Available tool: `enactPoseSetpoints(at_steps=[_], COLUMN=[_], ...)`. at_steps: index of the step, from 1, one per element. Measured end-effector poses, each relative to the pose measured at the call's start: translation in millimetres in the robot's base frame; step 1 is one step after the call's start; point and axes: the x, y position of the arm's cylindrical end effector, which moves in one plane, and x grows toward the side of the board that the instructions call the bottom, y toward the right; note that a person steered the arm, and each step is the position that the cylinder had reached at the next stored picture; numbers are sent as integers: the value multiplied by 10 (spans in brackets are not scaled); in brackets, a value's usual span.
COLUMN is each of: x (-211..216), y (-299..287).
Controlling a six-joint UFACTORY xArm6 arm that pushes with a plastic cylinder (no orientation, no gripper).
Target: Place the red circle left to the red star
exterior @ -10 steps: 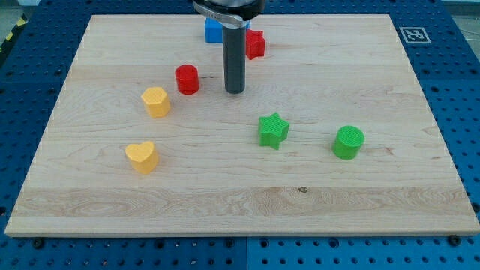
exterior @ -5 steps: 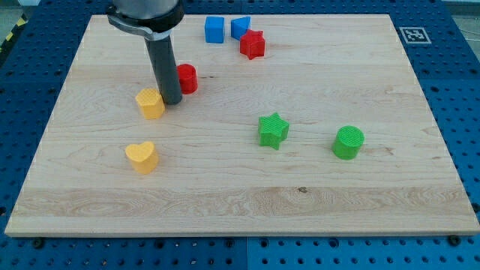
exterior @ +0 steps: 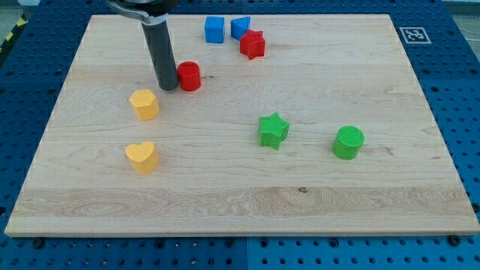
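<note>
Rod shifted toward far edge since half-second back — my tip (exterior: pixel 168 86) now touching red circle (exterior: pixel 189 76) on its left; no jaws on it. Red star (exterior: pixel 253 45) well right, near top edge — bare board (exterior: pixel 315 202) between.

A pale wooden board (exterior: pixel 247 202) lies on a blue perforated bench (exterior: pixel 22 112). At the far edge sit two blue blocks (exterior: pixel 214 29) (exterior: pixel 240 27) and the red star (exterior: pixel 253 45). The red circle (exterior: pixel 189 76) stands left of centre, two yellow blocks (exterior: pixel 144 104) (exterior: pixel 141 157) nearer on the left. On the right, a green star (exterior: pixel 274 130) and a green cylinder (exterior: pixel 349 142).
</note>
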Motion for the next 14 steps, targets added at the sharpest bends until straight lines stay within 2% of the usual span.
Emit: enactPoseSetpoints(at_steps=[6, 14], x=[-148, -69], y=[315, 443])
